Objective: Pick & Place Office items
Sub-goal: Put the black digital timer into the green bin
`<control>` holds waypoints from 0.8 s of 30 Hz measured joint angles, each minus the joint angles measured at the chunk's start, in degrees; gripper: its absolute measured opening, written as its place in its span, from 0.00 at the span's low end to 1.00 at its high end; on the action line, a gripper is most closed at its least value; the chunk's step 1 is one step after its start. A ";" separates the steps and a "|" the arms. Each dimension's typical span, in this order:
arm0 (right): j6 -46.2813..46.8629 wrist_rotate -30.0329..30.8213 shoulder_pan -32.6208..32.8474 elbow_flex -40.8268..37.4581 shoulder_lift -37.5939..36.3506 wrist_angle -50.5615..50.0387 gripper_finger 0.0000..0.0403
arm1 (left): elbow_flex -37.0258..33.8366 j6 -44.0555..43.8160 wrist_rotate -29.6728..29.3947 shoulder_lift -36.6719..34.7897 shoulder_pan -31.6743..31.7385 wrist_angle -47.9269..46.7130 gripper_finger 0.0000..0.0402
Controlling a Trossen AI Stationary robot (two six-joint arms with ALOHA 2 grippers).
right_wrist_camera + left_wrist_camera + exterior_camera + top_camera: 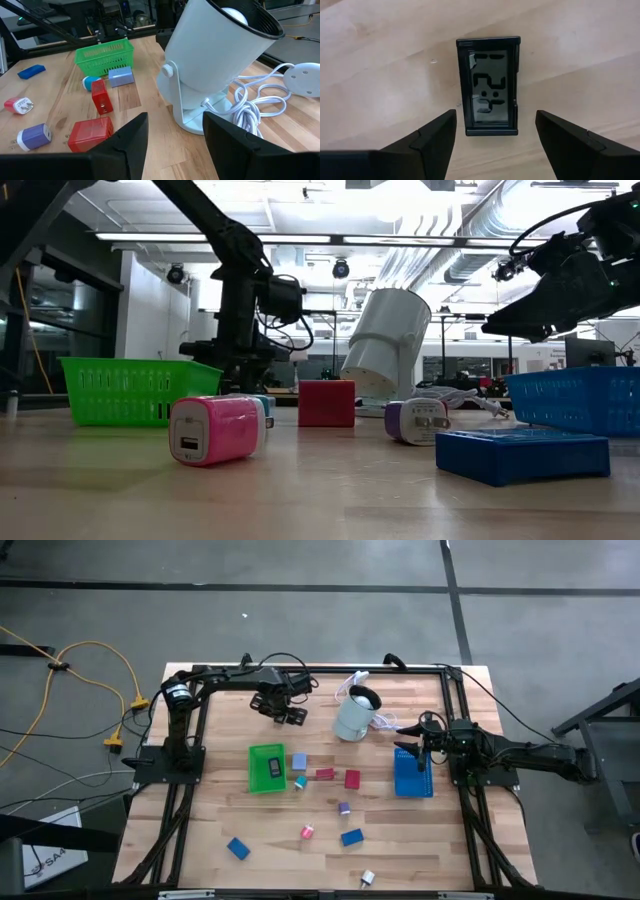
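My left gripper (496, 119) (286, 712) is open and hangs over the far part of the table. A black digital clock (489, 85) lies flat on the wood just ahead of its fingers, which touch nothing. My right gripper (175, 120) (419, 736) is open above the far end of the blue tray (412, 778), facing the pale appliance (215, 55). Small items lie mid-table: two red blocks (324, 774) (352, 779), a pale blue block (298, 761), a purple charger (344, 808), a pink charger (308, 832) and blue pieces (351, 837) (238, 848). A black item (275, 769) lies in the green tray (256, 772).
The pale cylindrical appliance (355, 714) stands tilted on its base at the table's far middle, its white cord (250, 107) coiled beside it toward the right. A white piece (367, 879) lies near the near edge. Black frame rails (190, 790) run along both sides of the table.
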 joint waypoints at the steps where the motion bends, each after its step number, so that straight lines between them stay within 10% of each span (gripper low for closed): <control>1: 0.00 -0.02 -0.01 -0.02 0.00 0.00 0.44 | 0.00 -0.04 -0.01 0.00 0.00 0.05 0.65; 24: 0.00 -0.02 0.00 -0.02 0.00 0.01 0.44 | -1.11 -0.04 -0.98 0.00 0.02 0.35 0.65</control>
